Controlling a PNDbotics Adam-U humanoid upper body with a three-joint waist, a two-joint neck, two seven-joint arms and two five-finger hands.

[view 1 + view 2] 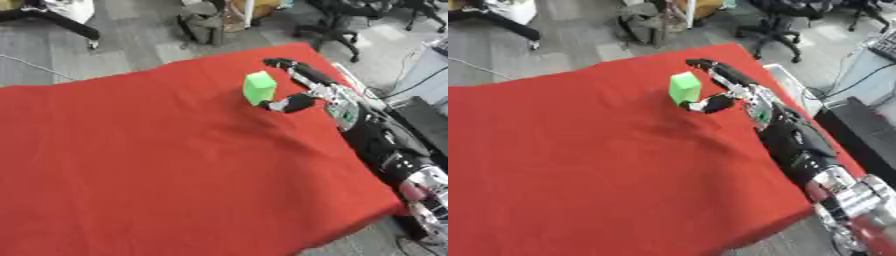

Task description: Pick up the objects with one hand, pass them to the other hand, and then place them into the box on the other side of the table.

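Note:
A bright green block (259, 87) stands on the red tablecloth (157, 160) toward the far right of the table. My right hand (302, 87) lies just to its right, reaching in from the lower right. Its fingers stretch out straight behind the block and the thumb (289, 104) sits by the block's near side, so the block stands between them. I cannot tell whether they touch it. The hand is open. My left hand shows in neither view. A white bin is partly visible beyond the table's right edge.
The table's right edge runs close beside my right arm (798, 145). Beyond the far edge are a grey floor, office chairs (337, 25) and a bag (203, 26). A desk with cables stands at the right (420, 90).

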